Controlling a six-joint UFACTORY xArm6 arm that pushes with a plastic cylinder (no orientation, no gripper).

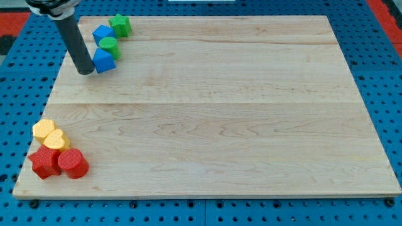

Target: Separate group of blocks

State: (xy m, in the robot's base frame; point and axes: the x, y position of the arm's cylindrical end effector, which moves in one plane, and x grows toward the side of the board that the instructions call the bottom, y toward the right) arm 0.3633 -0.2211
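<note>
Pushing tip: my tip [85, 71] touches the blue block [103, 61], left side; a plain rod, no jaws.
Group: blue block [102, 33], green cylinder [109, 45], green star [120, 25], top-left.
Risk: pushing may drive all together, or off the board [220, 113].

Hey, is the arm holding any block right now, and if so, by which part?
Nothing is held. My tip only rests against the left side of the lower blue block.

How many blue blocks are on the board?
2. Both sit at the view's top left: one blue block between the green star and the green cylinder, the other blue block just below, touching my tip. None seems hidden.
</note>
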